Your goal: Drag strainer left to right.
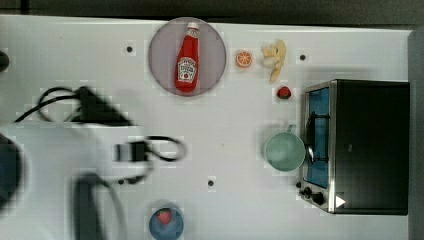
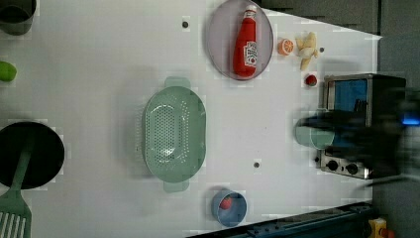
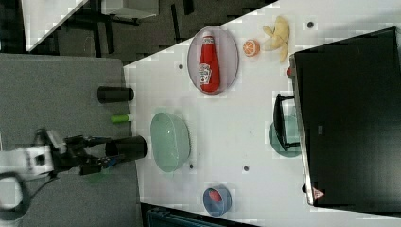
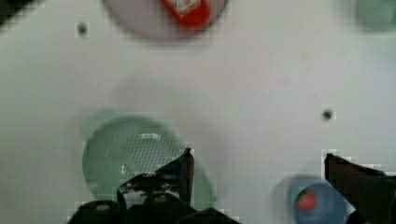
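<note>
So in the wrist view the gripper [image 4: 257, 161] has its jaws spread wide apart with nothing between them, just bare white table [image 4: 261, 102]. Going left to right across that view: the strainer [image 4: 135, 154] sits under and just outside one finger [image 4: 184, 170], with that fingertip overlapping its perforated bowl from above, so the pale mint thing is off to the side of the jaw gap, not in it. No contact that I can make out; the jaws look to be hovering above it. Past the gap, the other finger [image 4: 355, 179] hangs just beside a small blue bowl [image 4: 317, 200] with a red strawberry [image 4: 306, 199] in it. Farther ahead of the jaws there's a grey plate [image 4: 140, 21] with a ketchup bottle [image 4: 187, 9] on it, and the teal cup [image 4: 376, 11] is well away from both fingers. In the left view the strainer [image 2: 174, 133] lies flat on the table, roughly mid-table, well apart from the toaster oven [image 2: 359, 124] and with the plate [image 2: 218, 39] nearby.
</note>
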Controlling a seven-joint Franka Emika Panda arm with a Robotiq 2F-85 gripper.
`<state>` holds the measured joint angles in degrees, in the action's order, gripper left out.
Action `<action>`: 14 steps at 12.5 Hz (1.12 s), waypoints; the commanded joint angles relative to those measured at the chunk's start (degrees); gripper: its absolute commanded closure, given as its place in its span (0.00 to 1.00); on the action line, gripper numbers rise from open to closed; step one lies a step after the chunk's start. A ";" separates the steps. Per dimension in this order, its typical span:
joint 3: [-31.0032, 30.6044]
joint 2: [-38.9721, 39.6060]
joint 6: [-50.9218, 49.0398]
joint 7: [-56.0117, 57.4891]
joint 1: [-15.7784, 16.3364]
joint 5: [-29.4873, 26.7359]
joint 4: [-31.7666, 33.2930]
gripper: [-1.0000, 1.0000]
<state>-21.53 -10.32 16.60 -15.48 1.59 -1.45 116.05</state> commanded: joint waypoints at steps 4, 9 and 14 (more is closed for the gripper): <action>-9.00 14.92 13.72 -36.57 1.55 -0.22 1.71 0.00; -10.27 28.79 23.63 -64.52 3.27 7.69 2.15 0.00; -9.32 39.10 34.25 -68.45 3.94 15.73 2.16 0.00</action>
<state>-29.18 31.53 50.61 -78.39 5.79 15.04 116.83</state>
